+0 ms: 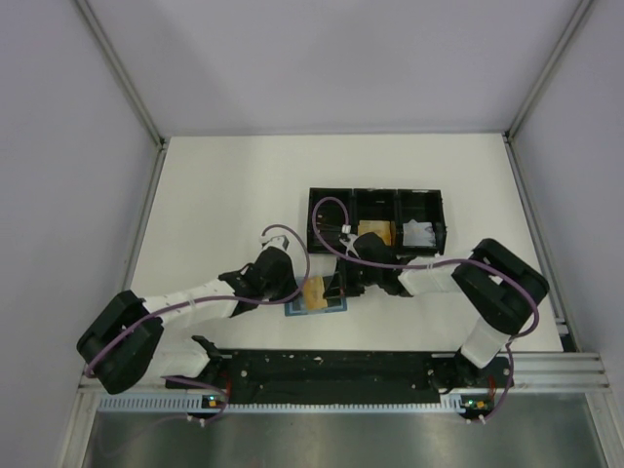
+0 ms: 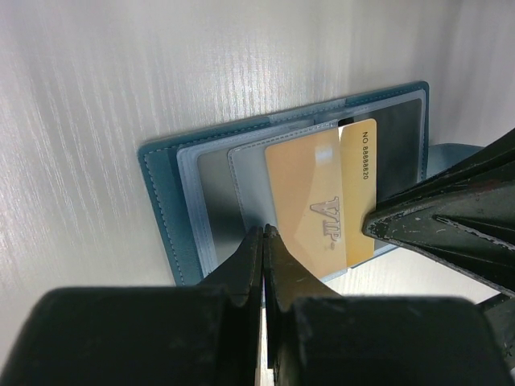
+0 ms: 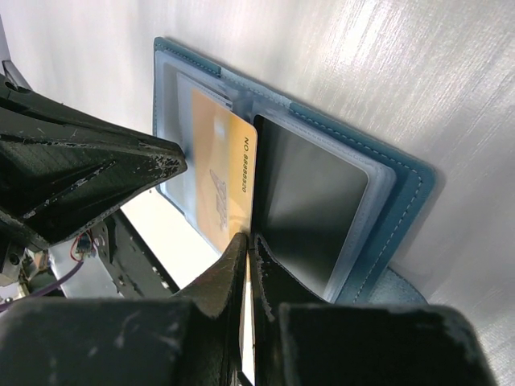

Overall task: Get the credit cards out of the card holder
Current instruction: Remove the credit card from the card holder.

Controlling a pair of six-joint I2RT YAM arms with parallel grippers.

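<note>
One card holder [image 2: 165, 193] lies open on the table [image 1: 214, 214] between my two grippers. Two cards show: one gold card [image 2: 310, 201] sticking partway out and one black card [image 3: 310, 201] seated. My left gripper [image 2: 264, 237] and right gripper [image 3: 249, 241] are both pinched closed at its edge.

Left fingers [image 2: 245, 269] pressed together — right fingers [image 3: 229, 273] likewise, both pointing inward.

Teal-blue card holder [image 2: 163, 209] with pale blue sleeves, orange-gold card [image 2: 306, 193] lettered VIP, black tray [image 1: 380, 191], white table [image 1: 224, 195].
</note>
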